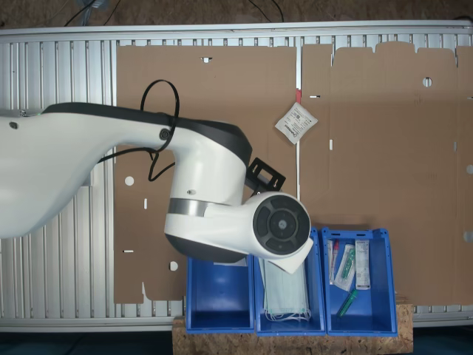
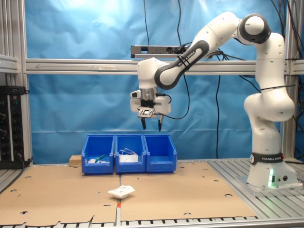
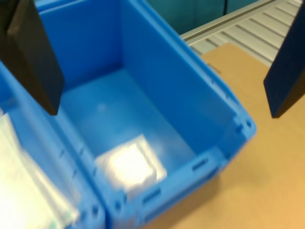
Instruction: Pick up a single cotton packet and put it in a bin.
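Three blue bins [image 2: 129, 153] sit on brown cardboard [image 2: 190, 190]; the cotton packet [image 1: 296, 122] is white with dark print.

Cotton packet [image 1: 296, 122] (perhaps creased) on cardboard [image 1: 384, 163]

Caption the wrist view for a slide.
Open hand above a blue bin holding one white packet.

Your arm [image 2: 266, 99] rises from its base at the second exterior view's right, folds at the top, and reaches toward the second exterior view's left. Your gripper [image 2: 151, 124] hangs high, pointing straight down, its two dark fingers [image 3: 33, 57] spread wide apart with nothing between them.
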